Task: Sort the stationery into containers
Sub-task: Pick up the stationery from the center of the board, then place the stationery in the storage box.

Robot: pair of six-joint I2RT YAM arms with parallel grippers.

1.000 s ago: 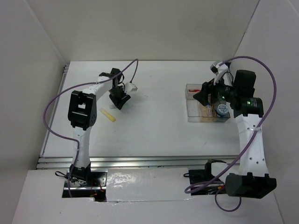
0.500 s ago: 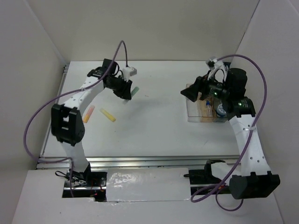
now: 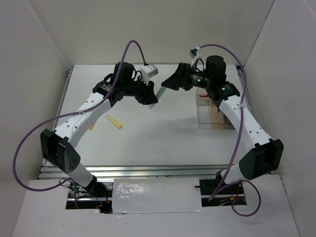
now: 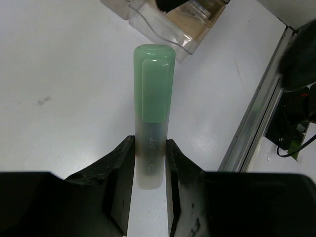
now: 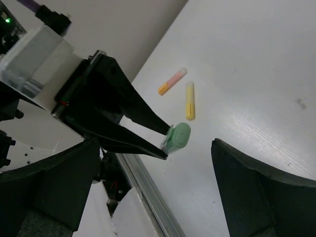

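The left gripper (image 4: 150, 165) is clamping the pale lower end of a green marker (image 4: 154, 84). Its two black fingers are pressing on either side of the barrel, and the green capped end is sticking out well past the fingertips. In the overhead view the left arm is reaching out over the middle of the white table (image 3: 163, 143), holding the marker up in the air with its cap pointing toward the right arm. The right gripper (image 3: 170, 83) is facing it, just beside the cap, with its jaws spread wide and nothing between them. In the right wrist view its two dark fingers (image 5: 54, 187) are framing the marker's cap from both sides without touching it. The clear box (image 3: 210, 120) is sitting on the right part of the table, partly under the right arm and well apart from the green marker. Something reddish is showing inside it, but the arm is covering too much to tell what is in which compartment. In the left wrist view a corner of the box is showing beyond the cap. A yellow marker (image 3: 114, 122) is lying flat on the left part of the table. An orange marker (image 5: 172, 81) is lying near it, not touching it, and in the overhead view the left arm is partly hiding it.
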